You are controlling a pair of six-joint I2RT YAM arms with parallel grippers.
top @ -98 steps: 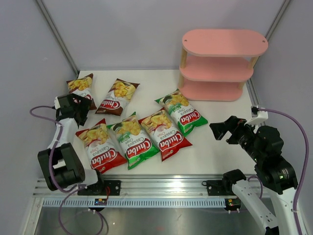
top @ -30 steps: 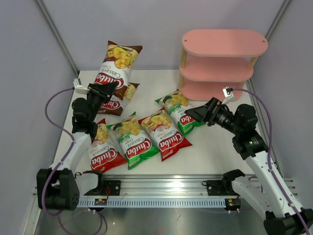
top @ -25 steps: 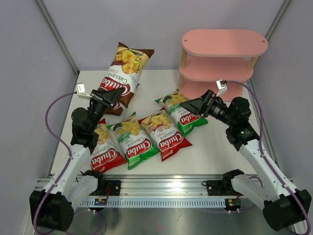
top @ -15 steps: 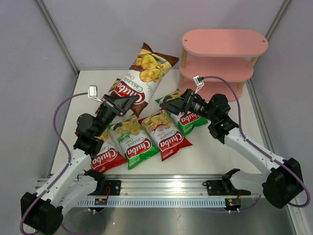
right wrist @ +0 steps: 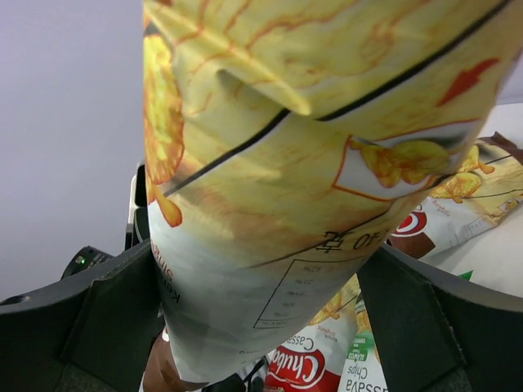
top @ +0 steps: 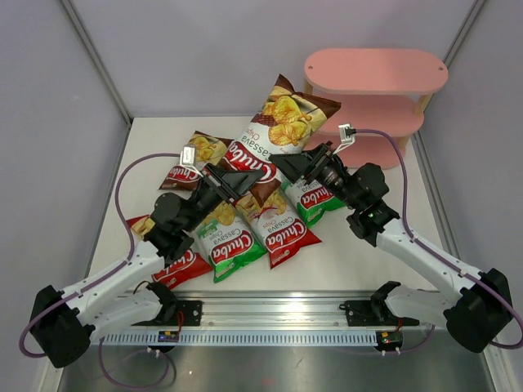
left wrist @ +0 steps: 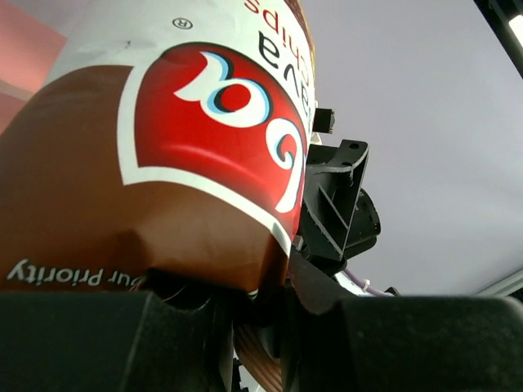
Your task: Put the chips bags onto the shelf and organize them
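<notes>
- Step: mid-air handover of brown chips bag (top: 278,122), left arm to right, heading for pink shelf (top: 376,72).
- Left jaws narrow, pinching bag's lower brown end.
- Bag aloft over desk (top: 327,261), tilted toward shelf, apart from it.
- Right jaws wide, straddling bag's mid-body; contact cannot tell.
- Five other bags (top: 282,229) flat on desk; none seen on shelf.
- Next, by judgement: right jaws close on bag, then left jaws let go. Releasing early risks drop.
</notes>
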